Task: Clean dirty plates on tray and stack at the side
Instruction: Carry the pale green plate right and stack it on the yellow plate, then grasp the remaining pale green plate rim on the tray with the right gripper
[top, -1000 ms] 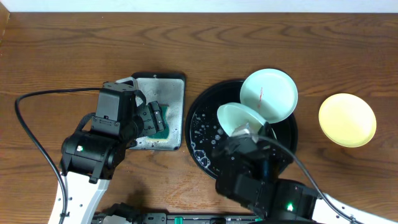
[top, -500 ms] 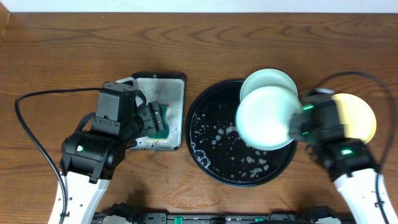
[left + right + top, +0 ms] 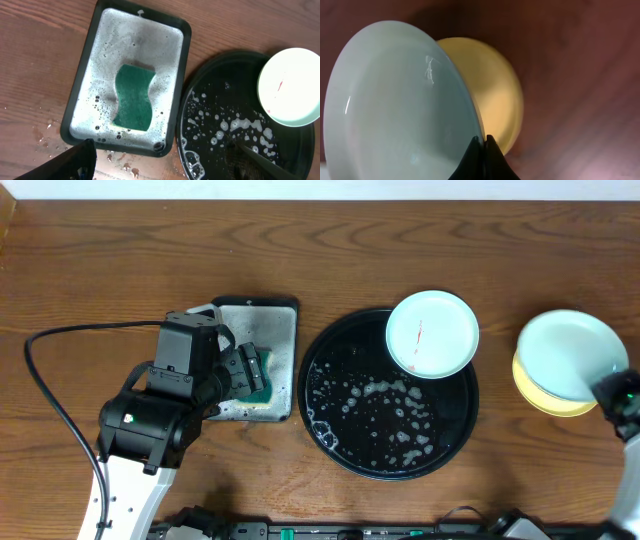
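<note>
A pale mint plate (image 3: 432, 333) with a red smear at its centre rests on the back right of the glossy black tray (image 3: 330, 360), which carries soap foam. My right gripper (image 3: 482, 139) is shut on the rim of a second, clean-looking mint plate (image 3: 395, 95), tilted just above the yellow plate (image 3: 495, 95). From overhead, this held plate (image 3: 570, 352) covers most of the yellow plate (image 3: 550, 398) on the table right of the tray. My left gripper (image 3: 163, 146) stands open and empty high above the sponge tray.
A rectangular grey tray (image 3: 285, 330) with a few water drops holds a green sponge (image 3: 132, 97) left of the round tray. Water drops lie on the wood in front of it. A black cable (image 3: 40, 380) loops at the far left.
My right arm has carried the mint plate from over the black tray rightward to above the yellow plate. The left arm has not moved.
</note>
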{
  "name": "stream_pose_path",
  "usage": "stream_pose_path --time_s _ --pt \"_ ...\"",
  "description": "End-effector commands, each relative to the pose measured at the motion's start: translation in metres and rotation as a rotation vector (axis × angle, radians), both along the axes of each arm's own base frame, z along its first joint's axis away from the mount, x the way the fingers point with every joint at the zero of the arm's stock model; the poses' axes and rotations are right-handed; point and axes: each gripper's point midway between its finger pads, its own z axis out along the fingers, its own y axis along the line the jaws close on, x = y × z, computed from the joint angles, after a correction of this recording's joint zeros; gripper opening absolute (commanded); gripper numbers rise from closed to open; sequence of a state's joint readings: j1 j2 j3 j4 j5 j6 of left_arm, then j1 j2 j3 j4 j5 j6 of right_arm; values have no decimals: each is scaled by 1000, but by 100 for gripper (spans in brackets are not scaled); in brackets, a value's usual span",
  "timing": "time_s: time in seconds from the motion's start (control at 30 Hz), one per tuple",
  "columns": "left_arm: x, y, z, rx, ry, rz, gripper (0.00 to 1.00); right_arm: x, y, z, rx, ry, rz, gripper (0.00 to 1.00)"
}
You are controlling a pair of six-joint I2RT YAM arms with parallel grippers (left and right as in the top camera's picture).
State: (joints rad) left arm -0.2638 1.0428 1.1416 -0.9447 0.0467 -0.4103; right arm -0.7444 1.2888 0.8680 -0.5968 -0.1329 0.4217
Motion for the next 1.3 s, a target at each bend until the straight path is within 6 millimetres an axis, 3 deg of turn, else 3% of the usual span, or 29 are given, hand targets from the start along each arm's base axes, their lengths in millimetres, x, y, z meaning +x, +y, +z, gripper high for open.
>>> stream_pose_path --time_s 0.0,0.17,0.23,0.3,0.4,0.43,0.5,0.6,0.67,0.7,0.77,0.93,1.1,1.2,1.23,1.27 --pt "2 0 8 3 -17 -6 82 -5 -18 -16 38 26 -80 1" --pt "2 0 8 3 -18 -6 83 -8 -19 -43 87 98 -86 4" --pt "2 0 8 3 -18 -6 82 -5 -22 -44 77 89 -84 17" --pt "2 0 8 3 -18 -6 83 15 -19 -33 62 -1 14 43" --pt "2 0 8 3 -18 -6 83 67 29 8 155 -295 319 54" --pt "2 0 8 3 -18 -6 83 85 66 33 216 -429 486 56" --pt "2 0 8 3 -18 -6 82 95 108 50 257 -488 641 56" --pt "2 0 8 3 -18 -6 83 101 159 45 217 -436 832 57" --pt "2 0 8 3 -18 -6 83 104 187 17 80 -266 922 59" --pt "2 0 8 3 -17 -6 83 108 188 -4 -77 -120 915 64" --pt "2 0 8 3 -18 -6 83 117 185 -17 -253 -16 910 76" --pt "2 0 8 3 -18 -6 83 148 189 -45 -528 90 993 80" --pt "2 0 8 3 -18 -6 83 161 184 -79 -527 114 1011 70" --pt "2 0 8 3 -18 -6 83 163 182 -87 -508 108 1013 63" --pt "2 0 8 3 -18 -6 83 163 181 -87 -508 109 1012 58" --pt "2 0 8 3 -18 -6 83 163 182 -86 -506 105 1014 48"
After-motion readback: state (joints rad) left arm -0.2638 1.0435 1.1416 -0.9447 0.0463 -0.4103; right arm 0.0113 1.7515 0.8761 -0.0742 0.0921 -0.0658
